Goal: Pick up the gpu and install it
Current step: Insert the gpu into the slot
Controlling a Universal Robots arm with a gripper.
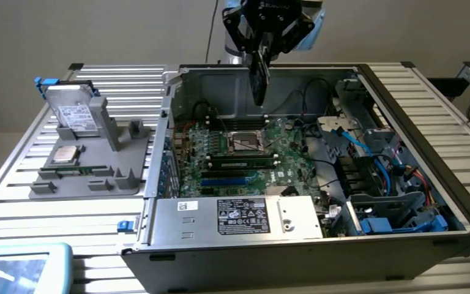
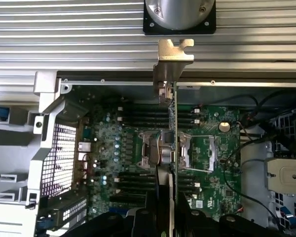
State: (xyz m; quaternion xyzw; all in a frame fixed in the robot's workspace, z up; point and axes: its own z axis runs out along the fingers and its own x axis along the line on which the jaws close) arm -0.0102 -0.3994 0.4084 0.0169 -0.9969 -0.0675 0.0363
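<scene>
**Open computer case (image 1: 300,263) on a slatted table (image 1: 14,202).** We see the gripper (image 1: 262,52) closed narrowly on the graphics card (image 1: 259,82). The card hangs on edge above the rear half of the case interior. From the wrist we look along the card's thin edge. Its silvery bracket (image 2: 174,54) is at the far end, over the case wall, and its length crosses above the processor socket (image 2: 148,148). Beneath it lie the green mainboard (image 1: 218,153), a memory stick (image 1: 239,162) seated in its slot, and a row of blue slots (image 1: 227,182). Black cables (image 1: 300,98) and blue cables (image 1: 356,139) crowd the drive bays on the exterior view's right. The power supply (image 1: 235,215) occupies the near side. Well apart, on the exterior view's left, a grey holder (image 1: 129,174) carries a hard drive (image 1: 80,116) and a processor chip (image 1: 65,154).
</scene>
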